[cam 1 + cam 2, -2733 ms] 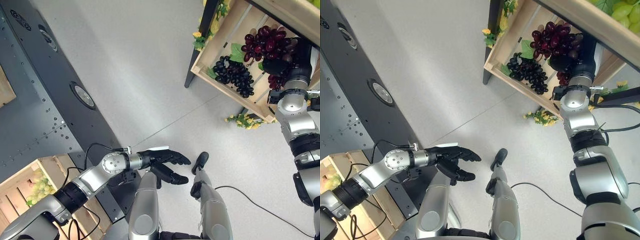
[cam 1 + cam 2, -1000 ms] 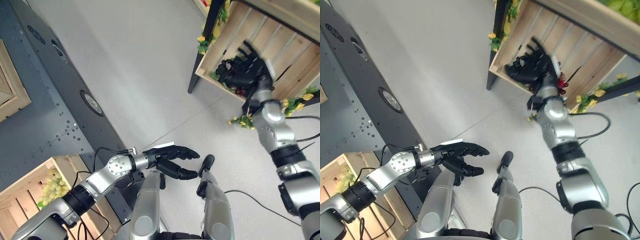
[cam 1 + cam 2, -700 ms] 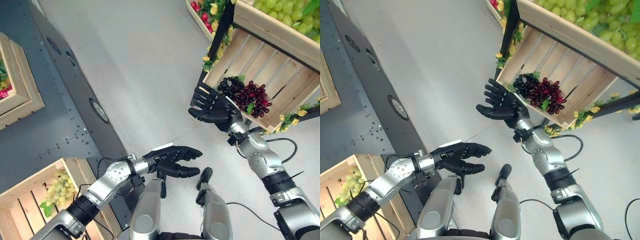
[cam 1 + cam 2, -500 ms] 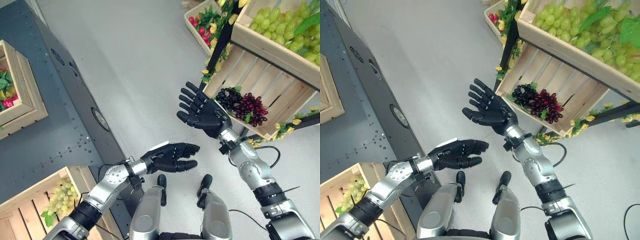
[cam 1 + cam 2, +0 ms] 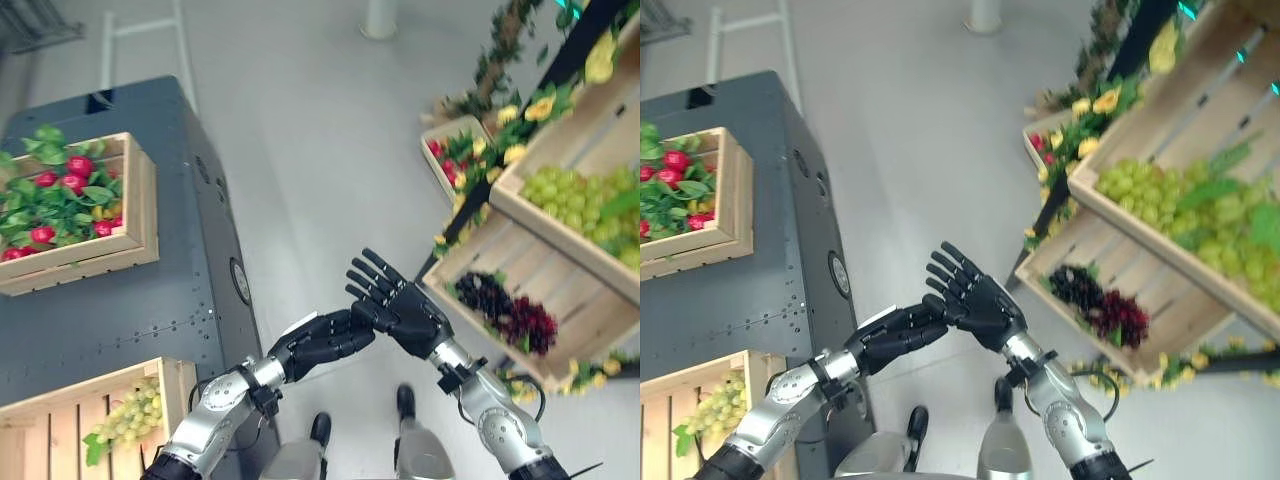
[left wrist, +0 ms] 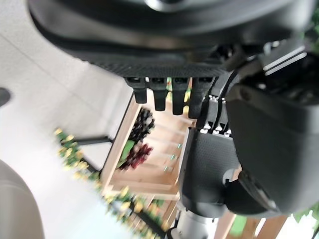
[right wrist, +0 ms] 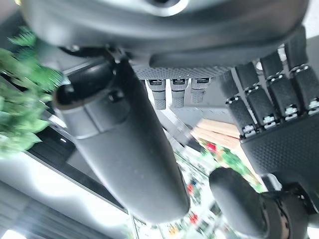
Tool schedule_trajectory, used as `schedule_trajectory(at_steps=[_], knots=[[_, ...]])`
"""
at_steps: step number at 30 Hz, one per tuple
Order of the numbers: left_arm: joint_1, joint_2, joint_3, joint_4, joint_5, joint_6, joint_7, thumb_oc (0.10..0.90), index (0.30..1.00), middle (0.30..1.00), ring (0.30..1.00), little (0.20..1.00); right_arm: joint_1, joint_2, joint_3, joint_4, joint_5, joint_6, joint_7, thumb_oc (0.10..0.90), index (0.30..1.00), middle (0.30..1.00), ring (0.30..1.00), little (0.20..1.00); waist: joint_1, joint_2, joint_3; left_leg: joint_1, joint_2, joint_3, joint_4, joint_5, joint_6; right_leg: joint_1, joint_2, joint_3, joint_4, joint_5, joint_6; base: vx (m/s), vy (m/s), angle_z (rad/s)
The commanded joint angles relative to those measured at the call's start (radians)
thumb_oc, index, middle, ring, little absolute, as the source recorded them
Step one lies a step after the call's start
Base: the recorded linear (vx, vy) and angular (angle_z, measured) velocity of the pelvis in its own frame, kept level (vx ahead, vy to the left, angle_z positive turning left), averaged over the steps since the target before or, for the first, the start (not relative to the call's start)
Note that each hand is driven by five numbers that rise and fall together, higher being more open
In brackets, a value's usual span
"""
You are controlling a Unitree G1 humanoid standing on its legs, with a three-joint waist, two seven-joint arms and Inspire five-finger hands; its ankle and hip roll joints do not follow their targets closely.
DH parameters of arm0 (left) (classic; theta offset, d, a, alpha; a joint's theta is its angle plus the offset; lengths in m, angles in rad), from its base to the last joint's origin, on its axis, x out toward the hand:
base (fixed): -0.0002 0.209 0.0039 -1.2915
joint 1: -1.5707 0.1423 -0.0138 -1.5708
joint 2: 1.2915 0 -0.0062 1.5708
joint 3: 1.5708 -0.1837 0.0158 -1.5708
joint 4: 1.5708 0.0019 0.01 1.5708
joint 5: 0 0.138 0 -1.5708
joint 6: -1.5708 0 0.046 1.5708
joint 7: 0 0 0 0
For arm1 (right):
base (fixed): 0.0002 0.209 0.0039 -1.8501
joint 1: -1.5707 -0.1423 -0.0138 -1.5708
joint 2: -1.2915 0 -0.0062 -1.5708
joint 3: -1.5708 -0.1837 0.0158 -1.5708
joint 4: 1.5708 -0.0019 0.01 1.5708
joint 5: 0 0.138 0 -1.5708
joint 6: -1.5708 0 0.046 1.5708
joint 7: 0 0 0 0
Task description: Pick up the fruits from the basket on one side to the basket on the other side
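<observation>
My right hand (image 5: 405,312) and left hand (image 5: 322,345) meet in mid-air in front of me, both open, left fingertips at the right thumb, nothing held. In the left wrist view my left hand's fingers (image 6: 162,92) are straight, with the right hand (image 6: 212,169) just past them. In the right wrist view the left hand (image 7: 279,129) is beside my right thumb (image 7: 124,144). A dark and a red grape bunch (image 5: 505,310) lie in the low wooden crate (image 5: 560,345) at the right, apart from both hands. Green grapes (image 5: 125,420) lie in the crate (image 5: 60,400) at lower left.
A crate of green grapes (image 5: 575,195) sits on the shelf above the low crate. A crate of red fruit and leaves (image 5: 70,195) rests on the grey cabinet (image 5: 150,290). A small crate of red fruit (image 5: 450,160) and yellow flowers (image 5: 540,105) stand by the shelf's black post.
The camera has tilted upward. My right hand left the grape crate with nothing in it and swung to the middle. My left hand rose to touch it.
</observation>
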Motion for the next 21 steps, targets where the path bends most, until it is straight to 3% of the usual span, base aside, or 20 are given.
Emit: schedule_trajectory(at_steps=[1, 5, 9, 12, 15, 19, 21], knots=[[-0.017, 0.008, 0.061, -0.172, -0.129, -0.078, 0.004, 0.8, 0.9, 0.9, 0.9, 0.9, 0.009, -0.035, 0.044, -0.057, -0.003, -0.012, 0.085, 0.8, 0.9, 0.9, 0.9, 0.9, 0.038, -0.029, -0.109, 0.023, -0.057, 0.071, -0.077, 0.0, 0.059, -0.071, 0.031, 0.017, 0.106, -0.048, 0.033, 0.05, -0.461, 0.77], [-0.008, 0.017, 0.082, -0.204, -0.156, -0.063, 0.025, 0.8, 0.9, 0.9, 0.9, 0.9, 0.02, -0.07, 0.059, -0.065, -0.037, 0.008, 0.075, 0.8, 0.9, 0.9, 0.9, 0.9, 0.056, -0.047, -0.125, 0.023, 0.004, 0.069, -0.102, 0.035, 0.014, -0.022, 0.07, -0.034, 0.069, -0.081, -0.012, 0.04, -0.461, 0.41], [-0.014, 0.02, 0.109, -0.23, -0.166, -0.07, 0.021, 0.8, 0.9, 0.9, 0.9, 0.9, 0.021, -0.088, 0.063, -0.053, -0.037, -0.001, 0.075, 0.8, 0.9, 0.9, 0.9, 0.9, 0.086, -0.06, -0.112, -0.045, 0.082, 0.085, -0.107, 0.124, -0.051, 0.019, 0.093, -0.119, 0.037, -0.097, -0.05, -0.05, -0.326, 0.59], [-0.045, 0.011, 0.113, -0.218, -0.154, -0.088, 0.025, 0.8, 0.9, 0.9, 0.9, 0.9, -0.006, -0.083, 0.079, -0.025, -0.037, -0.022, 0.068, 0.8, 0.9, 0.9, 0.9, 0.9, 0.105, -0.058, -0.096, -0.11, 0.083, 0.117, -0.084, 0.15, -0.07, 0.037, 0.094, -0.19, 0.022, -0.109, -0.067, -0.12, -0.229, 0.64], [-0.068, -0.002, 0.116, -0.208, -0.166, -0.081, 0.031, 0.8, 0.9, 0.9, 0.9, 0.9, -0.031, -0.078, 0.085, 0.018, -0.046, -0.041, 0.087, 0.8, 0.9, 0.9, 0.9, 0.9, 0.107, -0.06, -0.09, -0.129, 0.061, 0.188, -0.003, 0.11, -0.067, 0.052, 0.073, -0.259, 0.006, -0.11, -0.074, -0.09, -0.125, 1.01], [-0.061, 0.004, 0.125, -0.228, -0.077, -0.081, 0.027, 0.8, 0.9, 0.9, 0.9, 0.9, -0.045, -0.077, 0.093, 0.035, -0.035, -0.014, 0.112, 0.8, 0.9, 0.9, 0.9, 0.9, 0.103, -0.073, -0.096, -0.12, 0.005, 0.246, 0.156, -0.004, -0.039, 0.059, 0.043, -0.298, -0.004, -0.088, -0.073, -0.02, -0.048, 0.48], [-0.058, 0.017, 0.134, -0.238, -0.087, -0.065, 0.021, 0.8, 0.9, 0.9, 0.9, 0.9, -0.037, -0.087, 0.091, 0.034, -0.031, -0.011, 0.121, 0.8, 0.9, 0.9, 0.9, 0.9, 0.1, -0.07, -0.101, -0.103, 0.012, 0.27, 0.172, -0.007, -0.041, 0.07, 0.041, -0.314, -0.009, -0.083, -0.073, 0.02, 0.0, 0.61]])
